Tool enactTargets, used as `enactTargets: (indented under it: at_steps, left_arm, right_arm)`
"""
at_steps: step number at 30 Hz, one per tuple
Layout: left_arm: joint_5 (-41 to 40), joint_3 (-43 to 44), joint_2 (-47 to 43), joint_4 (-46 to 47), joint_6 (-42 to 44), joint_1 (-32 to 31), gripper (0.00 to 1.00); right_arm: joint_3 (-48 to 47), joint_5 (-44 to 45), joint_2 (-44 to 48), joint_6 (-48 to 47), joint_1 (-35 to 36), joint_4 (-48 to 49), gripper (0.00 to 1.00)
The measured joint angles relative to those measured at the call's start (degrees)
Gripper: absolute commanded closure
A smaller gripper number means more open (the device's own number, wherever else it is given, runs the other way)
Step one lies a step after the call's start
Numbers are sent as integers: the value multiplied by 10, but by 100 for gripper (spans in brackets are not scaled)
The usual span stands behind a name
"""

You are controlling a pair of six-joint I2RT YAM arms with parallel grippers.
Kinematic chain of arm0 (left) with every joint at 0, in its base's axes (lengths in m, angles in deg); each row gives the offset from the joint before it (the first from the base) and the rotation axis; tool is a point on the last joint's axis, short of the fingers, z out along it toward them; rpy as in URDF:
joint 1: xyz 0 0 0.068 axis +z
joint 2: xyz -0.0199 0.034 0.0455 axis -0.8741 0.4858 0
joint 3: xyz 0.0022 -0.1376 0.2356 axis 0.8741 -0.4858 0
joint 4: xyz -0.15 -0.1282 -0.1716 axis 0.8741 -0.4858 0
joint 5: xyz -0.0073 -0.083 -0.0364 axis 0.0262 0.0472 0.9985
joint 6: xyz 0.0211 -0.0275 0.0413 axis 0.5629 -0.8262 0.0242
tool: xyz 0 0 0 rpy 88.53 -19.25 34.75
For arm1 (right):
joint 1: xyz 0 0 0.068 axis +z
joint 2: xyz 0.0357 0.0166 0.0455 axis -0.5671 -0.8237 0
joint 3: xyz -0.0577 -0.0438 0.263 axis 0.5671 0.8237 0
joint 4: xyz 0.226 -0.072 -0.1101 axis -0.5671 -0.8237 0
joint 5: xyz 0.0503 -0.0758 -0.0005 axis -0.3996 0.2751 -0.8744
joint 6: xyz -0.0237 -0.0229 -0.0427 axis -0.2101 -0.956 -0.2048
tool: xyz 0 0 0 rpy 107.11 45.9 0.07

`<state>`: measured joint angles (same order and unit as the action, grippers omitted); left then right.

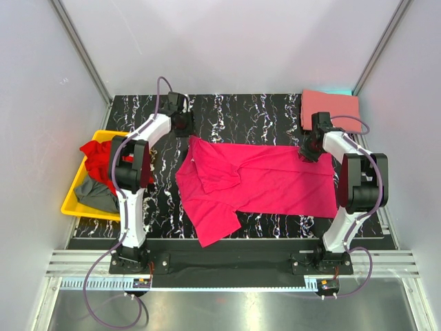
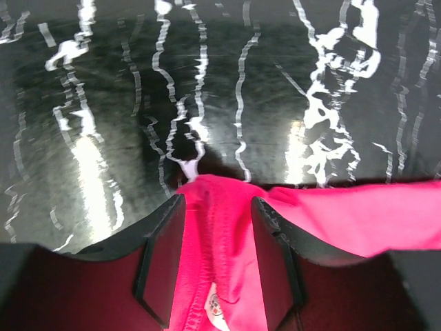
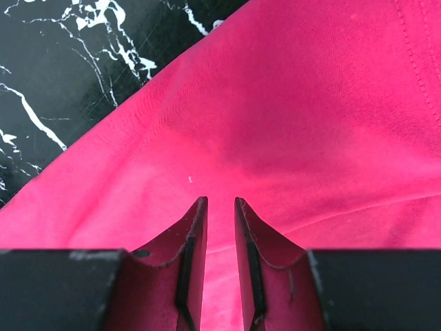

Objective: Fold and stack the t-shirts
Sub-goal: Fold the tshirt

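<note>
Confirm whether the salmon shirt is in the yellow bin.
No, the salmon shirt lies folded at the table's far right corner.

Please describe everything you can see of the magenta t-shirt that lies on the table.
The magenta t-shirt is plain, soft, short-sleeved cloth. It is spread sideways on the black marbled table, wrinkled, with one sleeve folded over its body and its left part reaching toward the near edge. The left gripper is closing on its far left corner. The right gripper hovers slightly open over its far right part. No other shirt touches it.
</note>
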<state>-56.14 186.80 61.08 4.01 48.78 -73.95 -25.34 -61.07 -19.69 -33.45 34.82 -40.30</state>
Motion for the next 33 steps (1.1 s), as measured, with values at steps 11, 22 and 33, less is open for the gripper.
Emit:
enactTargets:
  at_steps: [11, 22, 33]
  left_arm:
    - [19, -1, 0, 5, 13, 9, 59]
    - [38, 4, 17, 5, 20, 15, 59]
    - [40, 20, 45, 5, -9, 24, 100]
  right_arm:
    - [0, -16, -1, -8, -21, 1, 71]
    - [0, -17, -6, -13, -38, 1, 71]
    - [-4, -8, -45, -9, -71, 2, 74]
